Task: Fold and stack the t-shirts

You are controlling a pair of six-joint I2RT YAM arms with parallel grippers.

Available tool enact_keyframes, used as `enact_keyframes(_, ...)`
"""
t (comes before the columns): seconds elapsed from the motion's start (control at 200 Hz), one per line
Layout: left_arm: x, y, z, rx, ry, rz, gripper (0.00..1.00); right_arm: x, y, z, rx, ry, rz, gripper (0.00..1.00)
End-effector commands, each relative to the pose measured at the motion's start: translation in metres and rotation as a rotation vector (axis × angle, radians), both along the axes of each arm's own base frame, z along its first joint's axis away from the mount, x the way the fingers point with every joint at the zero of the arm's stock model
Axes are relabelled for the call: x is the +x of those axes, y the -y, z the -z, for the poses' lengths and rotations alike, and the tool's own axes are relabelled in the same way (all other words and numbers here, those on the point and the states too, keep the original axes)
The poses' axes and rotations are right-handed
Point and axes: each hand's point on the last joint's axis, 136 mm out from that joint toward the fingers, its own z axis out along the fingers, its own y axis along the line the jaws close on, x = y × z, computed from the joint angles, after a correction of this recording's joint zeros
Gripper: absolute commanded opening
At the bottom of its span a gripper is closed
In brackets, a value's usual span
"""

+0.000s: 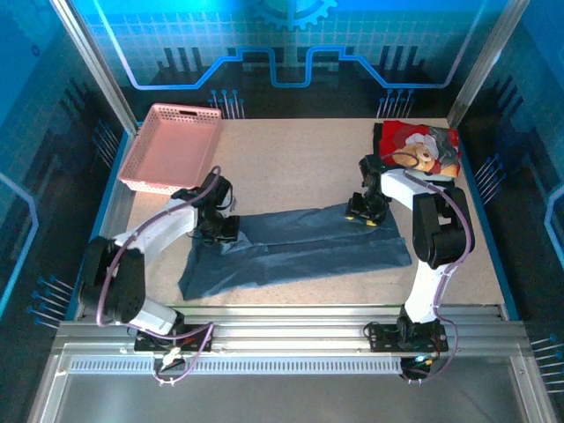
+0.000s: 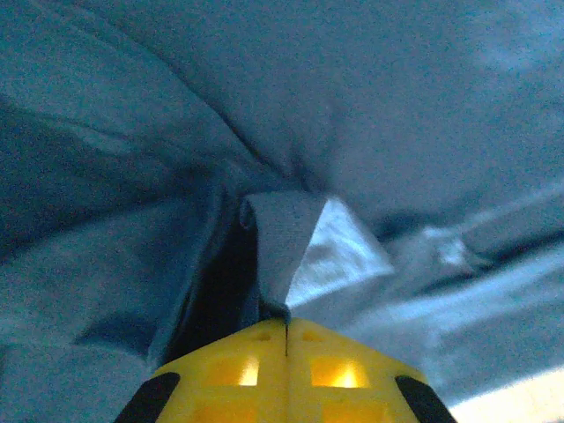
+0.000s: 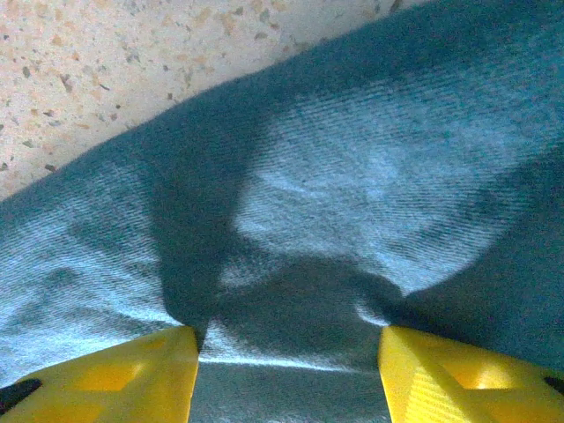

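Slate-blue t-shirt point(image 1: 300, 251) lies flat mid-counter point(image 1: 291, 167), long axis L-R btwn both arms; left jaws shut on a pinch of its left end; right jaws half-open astride its right far edge, gripping nothing; teddy-bear t-shirt point(image 1: 421, 148) sits far-right.

No legible text, no labels, brands, numbers or signs readable anywhere

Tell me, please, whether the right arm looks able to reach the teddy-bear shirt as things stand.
Probably yes. The teddy-bear shirt lies just beyond the right gripper, with nothing between them, and its jaws stand open over the blue shirt, apparently gripping nothing.
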Motion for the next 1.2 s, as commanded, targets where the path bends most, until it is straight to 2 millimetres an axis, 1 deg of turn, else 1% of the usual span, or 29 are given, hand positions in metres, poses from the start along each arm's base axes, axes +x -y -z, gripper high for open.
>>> enact_keyframes(0.0,-0.036,0.016,0.003,-0.054,-0.056,0.038,0.04,-0.013,0.008,0.007,-0.022,-0.055,0.013,0.58)
enact_keyframes(0.105,-0.055,0.038,0.006,-0.121,-0.064,0.069,0.07,-0.013,0.007,0.008,-0.022,-0.059,0.009,0.58)
enact_keyframes(0.13,-0.06,0.043,0.006,-0.134,-0.069,0.081,0.09,-0.013,0.007,0.008,-0.022,-0.061,0.01,0.58)
enact_keyframes(0.22,-0.079,0.051,0.009,-0.154,-0.107,0.1,0.24,-0.015,0.006,0.01,-0.015,-0.068,0.008,0.58)
enact_keyframes(0.3,-0.088,0.049,0.005,-0.171,-0.1,0.074,0.41,-0.015,0.005,0.009,-0.013,-0.067,0.005,0.58)
enact_keyframes(0.39,-0.087,0.045,-0.016,-0.194,-0.024,0.035,0.51,-0.016,0.005,0.009,-0.01,-0.068,0.004,0.58)
enact_keyframes(0.43,-0.083,0.039,-0.026,-0.187,0.023,0.002,0.57,-0.017,0.004,0.009,-0.008,-0.068,0.001,0.58)
enact_keyframes(0.5,-0.07,0.025,-0.043,-0.174,0.103,-0.086,0.7,-0.017,0.003,0.008,-0.005,-0.067,-0.001,0.58)
enact_keyframes(0.535,-0.062,0.017,-0.051,-0.177,0.133,-0.145,0.73,-0.016,0.001,0.007,-0.003,-0.064,-0.005,0.58)
enact_keyframes(0.595,-0.048,0.005,-0.058,-0.182,0.156,-0.247,0.77,-0.015,0.001,0.005,-0.002,-0.059,-0.007,0.58)
enact_keyframes(0.635,-0.038,0.0,-0.061,-0.198,0.16,-0.293,0.78,-0.015,0.001,0.005,-0.002,-0.057,-0.008,0.58)
enact_keyframes(0.7,-0.024,-0.007,-0.058,-0.173,0.138,-0.338,0.78,-0.014,0.0,0.004,0.0,-0.057,-0.013,0.58)
enact_keyframes(0.76,-0.013,-0.011,-0.047,-0.115,0.088,-0.335,0.77,-0.014,-0.001,0.004,0.002,-0.056,-0.019,0.58)
enact_keyframes(0.81,-0.005,-0.011,-0.039,-0.064,0.048,-0.304,0.75,-0.015,-0.003,0.003,0.002,-0.056,-0.027,0.59)
enact_keyframes(0.88,0.003,-0.007,-0.03,-0.022,-0.018,-0.259,0.69,-0.017,-0.003,0.003,0.0,-0.056,-0.035,0.59)
enact_keyframes(0.92,0.005,-0.005,-0.024,-0.002,-0.057,-0.242,0.62,-0.018,-0.003,0.002,0.0,-0.055,-0.038,0.59)
enact_keyframes(0.965,0.005,-0.004,-0.019,0.02,-0.093,-0.222,0.57,-0.019,-0.003,0.002,-0.002,-0.055,-0.043,0.59)
enact_keyframes(1.096,-0.003,0.001,-0.004,0.08,-0.182,-0.171,0.51,-0.022,-0.001,0.002,-0.006,-0.052,-0.045,0.59)
enact_keyframes(1.196,-0.01,0.004,0.008,0.126,-0.227,-0.158,0.49,-0.022,-0.002,0.002,0.0,-0.048,-0.048,0.59)
